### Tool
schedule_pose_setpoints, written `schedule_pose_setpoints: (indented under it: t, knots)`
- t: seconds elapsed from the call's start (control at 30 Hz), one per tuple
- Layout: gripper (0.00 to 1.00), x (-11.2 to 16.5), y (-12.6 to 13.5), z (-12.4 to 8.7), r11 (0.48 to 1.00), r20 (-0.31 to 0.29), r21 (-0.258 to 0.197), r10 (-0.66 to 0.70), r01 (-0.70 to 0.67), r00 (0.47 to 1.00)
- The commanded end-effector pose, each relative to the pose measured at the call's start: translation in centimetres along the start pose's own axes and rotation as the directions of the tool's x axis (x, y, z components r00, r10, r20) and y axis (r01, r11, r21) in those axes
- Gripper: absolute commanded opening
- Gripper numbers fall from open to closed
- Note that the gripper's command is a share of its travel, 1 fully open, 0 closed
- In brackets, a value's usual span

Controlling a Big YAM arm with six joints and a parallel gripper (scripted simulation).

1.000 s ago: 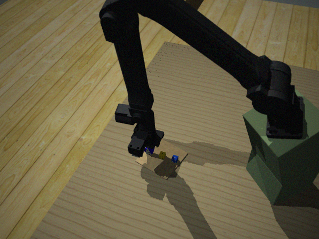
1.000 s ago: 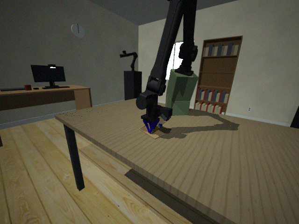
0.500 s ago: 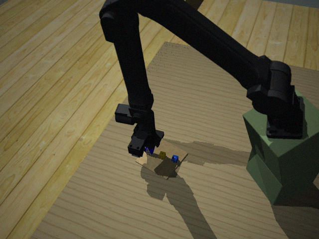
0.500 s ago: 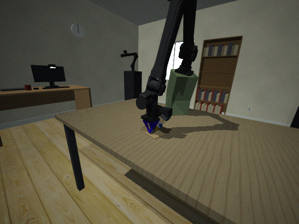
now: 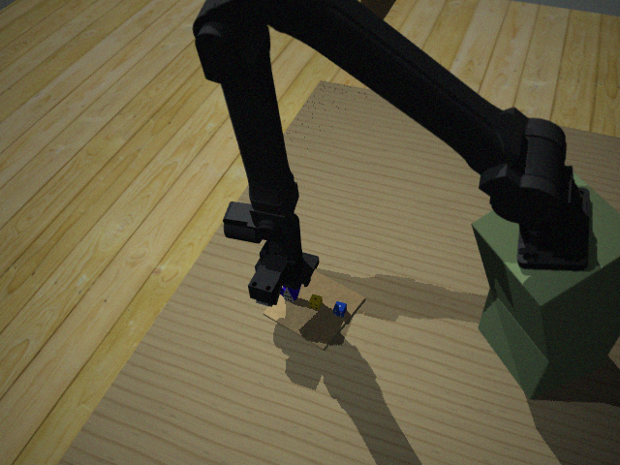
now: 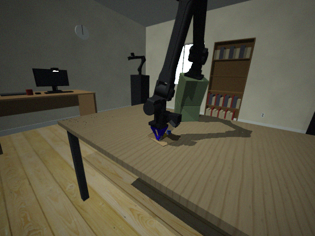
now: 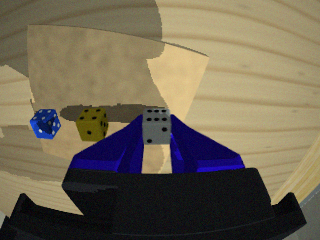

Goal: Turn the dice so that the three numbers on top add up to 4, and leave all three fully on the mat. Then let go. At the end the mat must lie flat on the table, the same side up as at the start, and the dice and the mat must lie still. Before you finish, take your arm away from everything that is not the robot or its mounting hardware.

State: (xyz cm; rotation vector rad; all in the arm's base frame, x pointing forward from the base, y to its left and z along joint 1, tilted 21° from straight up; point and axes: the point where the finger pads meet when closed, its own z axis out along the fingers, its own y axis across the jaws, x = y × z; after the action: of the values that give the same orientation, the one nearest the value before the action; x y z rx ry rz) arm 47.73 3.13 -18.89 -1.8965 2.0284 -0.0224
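A small tan mat [image 5: 315, 312] lies on the wooden table; it also shows in the wrist view [image 7: 107, 87] and in the exterior view [image 6: 162, 139]. A yellow die [image 5: 315, 300] and a blue die [image 5: 340, 308] sit on the mat side by side, also seen in the wrist view as the yellow die [image 7: 92, 124] and the blue die [image 7: 44, 123]. My gripper [image 7: 156, 121] with blue fingers is shut on a grey die [image 7: 156, 126], low over the mat's left end [image 5: 286, 294]. The grey die's face toward the wrist camera shows several pips.
A green block [image 5: 550, 294] carrying the arm's base stands at the table's right. The table's left edge [image 5: 165, 280] runs close to the mat. The arm's shadow falls across the mat and table.
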Motion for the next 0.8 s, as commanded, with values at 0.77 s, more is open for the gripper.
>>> schedule_pose_setpoints:
  t: [0.77]
  knots:
    - [0.15,0.52,-0.95,-0.53,1.0,-0.004,0.011,0.022,-0.022,1.0]
